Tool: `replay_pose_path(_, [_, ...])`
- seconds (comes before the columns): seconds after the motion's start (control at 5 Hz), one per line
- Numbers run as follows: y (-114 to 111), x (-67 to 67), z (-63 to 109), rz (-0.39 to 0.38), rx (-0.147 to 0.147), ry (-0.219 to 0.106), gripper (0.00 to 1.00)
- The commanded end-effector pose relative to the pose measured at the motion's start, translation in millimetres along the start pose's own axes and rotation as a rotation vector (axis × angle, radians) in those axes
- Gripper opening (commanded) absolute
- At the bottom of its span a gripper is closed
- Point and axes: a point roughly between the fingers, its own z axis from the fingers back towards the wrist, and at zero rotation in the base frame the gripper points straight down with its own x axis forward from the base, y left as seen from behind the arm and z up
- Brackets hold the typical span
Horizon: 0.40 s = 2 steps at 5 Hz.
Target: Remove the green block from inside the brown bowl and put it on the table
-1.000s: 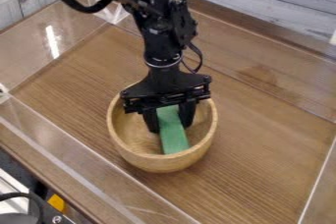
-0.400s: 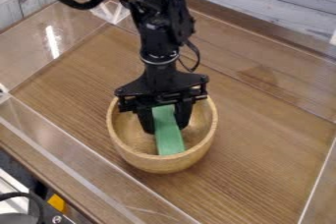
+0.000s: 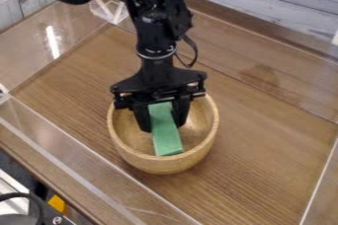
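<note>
The pincer (image 3: 161, 108) points straight down over the brown bowl (image 3: 126, 142), its fingers pinched on the upper end of the green block (image 3: 164, 130), which hangs tilted with its lower end toward six o'clock, still within the bowl's rim. The bowl sits near the counter's (image 3: 264, 111) six o'clock edge, close to the clear plastic wall (image 3: 79, 175) there, while bare wood lies open from twelve round to three o'clock. Against a second ago, block and pincer stand slightly higher in the bowl, the bowl unmoved.
</note>
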Motion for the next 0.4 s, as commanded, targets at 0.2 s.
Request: replay_pose_path(0.2, [-2.6,10.1,23.1,0.011,-0.037,-0.045,0.0])
